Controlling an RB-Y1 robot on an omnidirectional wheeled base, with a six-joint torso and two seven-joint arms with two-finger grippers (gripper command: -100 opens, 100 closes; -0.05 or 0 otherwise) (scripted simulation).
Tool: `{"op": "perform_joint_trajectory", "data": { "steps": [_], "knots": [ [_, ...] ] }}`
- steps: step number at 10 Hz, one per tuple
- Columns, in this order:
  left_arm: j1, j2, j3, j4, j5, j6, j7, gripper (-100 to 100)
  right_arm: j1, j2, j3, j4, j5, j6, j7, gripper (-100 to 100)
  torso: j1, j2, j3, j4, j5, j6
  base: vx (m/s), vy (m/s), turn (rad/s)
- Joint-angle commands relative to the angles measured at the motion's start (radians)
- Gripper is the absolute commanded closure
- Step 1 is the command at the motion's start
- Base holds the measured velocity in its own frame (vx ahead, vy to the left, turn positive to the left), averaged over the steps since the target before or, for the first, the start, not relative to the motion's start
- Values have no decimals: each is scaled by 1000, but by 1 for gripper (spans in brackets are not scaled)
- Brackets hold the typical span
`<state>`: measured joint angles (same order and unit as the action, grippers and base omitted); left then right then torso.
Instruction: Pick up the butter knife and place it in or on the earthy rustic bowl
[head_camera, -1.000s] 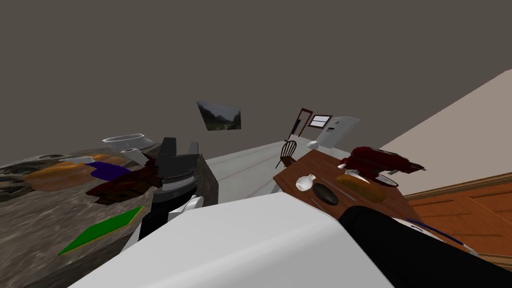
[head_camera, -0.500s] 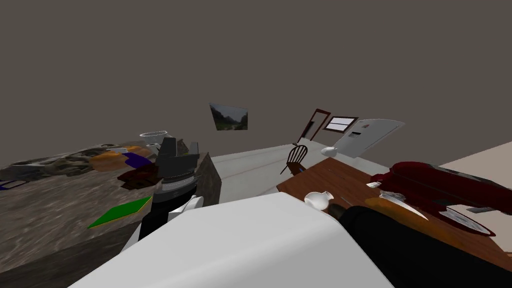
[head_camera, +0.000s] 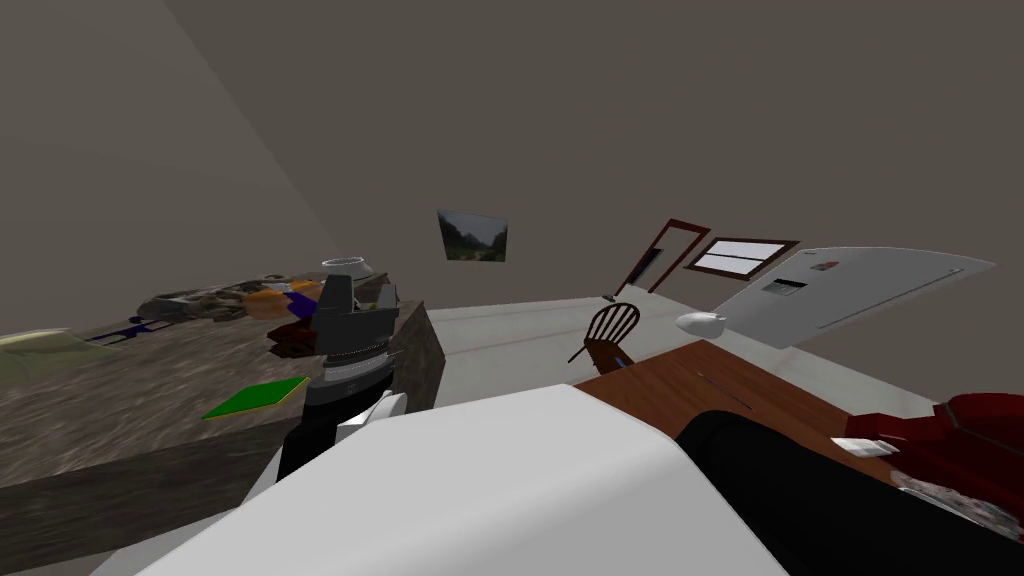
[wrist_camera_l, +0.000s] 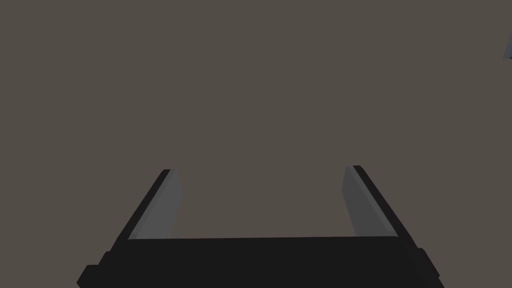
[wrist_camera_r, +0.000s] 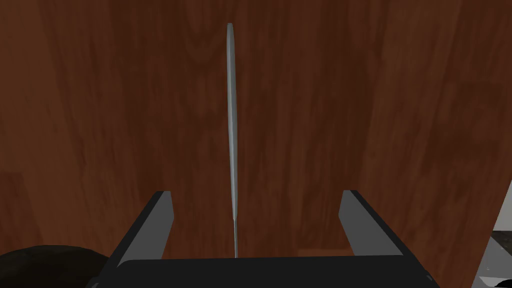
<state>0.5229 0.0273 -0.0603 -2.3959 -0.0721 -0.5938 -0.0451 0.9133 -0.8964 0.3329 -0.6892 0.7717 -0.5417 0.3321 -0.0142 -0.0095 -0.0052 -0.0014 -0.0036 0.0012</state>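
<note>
The butter knife (wrist_camera_r: 230, 125) is a thin grey strip lying flat on the brown wooden table (wrist_camera_r: 375, 100). It runs straight away from my right gripper (wrist_camera_r: 256, 192), whose fingers stand open on either side of its near end without touching it. A dark rounded bowl edge (wrist_camera_r: 45, 260) shows just beside that gripper's body. In the head view a thin line (head_camera: 725, 391) that may be the knife lies on the table (head_camera: 680, 375). My left gripper (head_camera: 362, 290) is raised over the stone counter, open and empty (wrist_camera_l: 260, 169).
A stone counter (head_camera: 120, 410) on my left carries a green board (head_camera: 256, 397), a white bowl (head_camera: 346, 266) and mixed clutter. A dark red object (head_camera: 970, 440) sits at the table's right. A wooden chair (head_camera: 605, 335) and a white fridge (head_camera: 850, 295) stand beyond.
My head view has swung, so everything slid to the right in it. The white vase and dark bowl on the table have left the picture. The left arm holds its pose.
</note>
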Motion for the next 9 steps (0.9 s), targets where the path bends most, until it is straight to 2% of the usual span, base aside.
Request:
{"op": "perform_joint_trajectory", "data": {
  "steps": [1,2,3,5,6,7,9],
  "knots": [
    [0,0,0,0,0,0,0,0,0,0,0,0,0,0,0,-100,0,0,0,0,0,0,38,-89,47],
    [0,0,0,0,0,0,0,0,-2,-1,0,1,0,3,1,0,7,2,1,0,1,1,7,-20,1],
    [0,0,0,0,0,0,0,0,-27,30,13,17,2,25,5,-100,13,5,3,1,3,1,-27,-44,47],
    [0,0,0,0,0,0,0,0,-52,61,26,33,4,47,9,-100,13,9,5,2,3,1,-52,-46,48],
    [0,0,0,0,0,0,0,0,-33,44,23,9,4,43,-1,-100,13,10,5,2,3,1,-24,-23,12],
    [0,0,0,0,0,0,0,0,-34,46,24,9,4,47,-1,100,14,8,5,2,3,2,0,0,0],
    [0,0,0,0,0,0,0,0,-33,47,25,8,4,45,-2,100,14,7,4,2,4,1,0,0,0]
  ]
}}
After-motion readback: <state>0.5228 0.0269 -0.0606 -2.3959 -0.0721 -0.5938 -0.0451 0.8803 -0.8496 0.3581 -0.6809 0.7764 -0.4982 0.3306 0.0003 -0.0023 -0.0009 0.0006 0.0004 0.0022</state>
